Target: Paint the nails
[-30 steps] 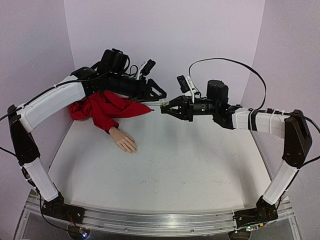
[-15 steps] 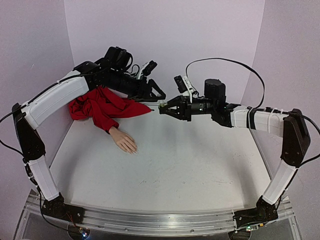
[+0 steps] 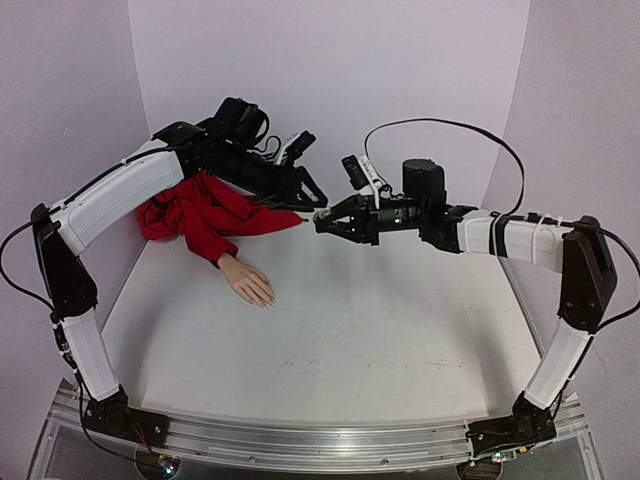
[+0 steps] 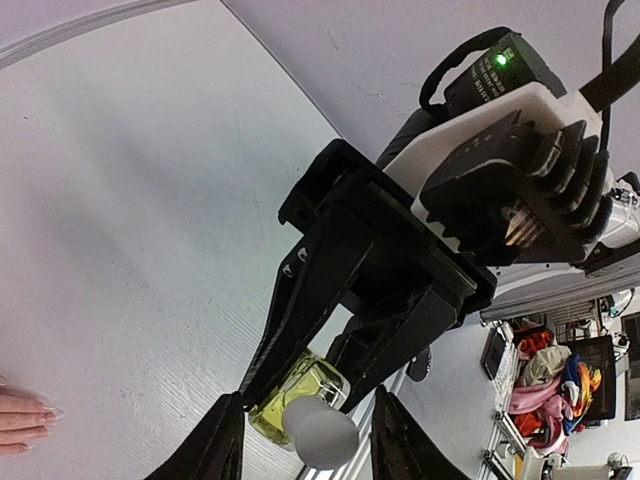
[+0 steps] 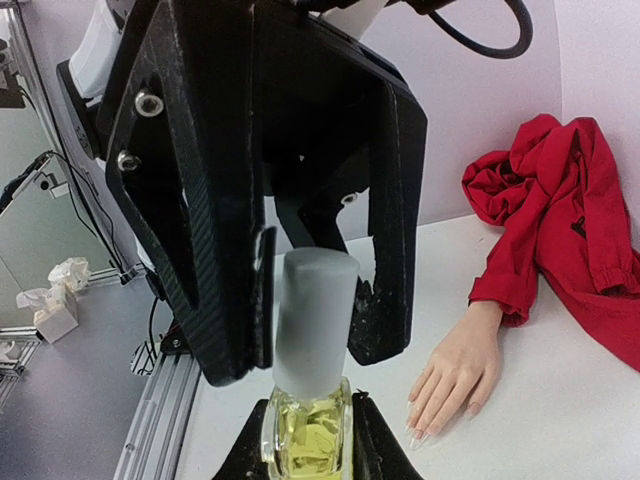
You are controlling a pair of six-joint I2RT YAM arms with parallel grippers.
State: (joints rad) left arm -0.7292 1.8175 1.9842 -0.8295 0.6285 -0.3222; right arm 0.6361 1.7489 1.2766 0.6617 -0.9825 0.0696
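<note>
Right jaws are closed on a small bottle [image 5: 305, 428] of yellowish liquid, gripping its glass body and holding it clear of the desk [image 3: 350, 330]. The bottle's white cap [image 5: 315, 310] projects forward from those jaws. Left jaws face the right jaws head-on and are set narrowly apart, one finger on each side of the cap. The left wrist view shows a slim gap on both sides of the cap. From the right wrist view, contact cannot be confirmed. Both sets of jaws meet in mid-air over the far part of the desk. The mannequin hand [image 3: 247, 282] lies flat on the desk, palm down. It sits below the jaws, to their left and nearer the arm bases, and is well apart from both sets of jaws. Its skin is pale peach, and the fingers are slim and close together. The fingers point away from the red sleeve [image 3: 205, 215], which is bunched in a heap under the left arm. The nails [image 5: 418, 432] are tiny and slightly pointed. They are paler than the skin and extend a little past the fingertips. Their surface finish is too small to judge. No part of either set of jaws, nor the bottle, touches the hand.
</note>
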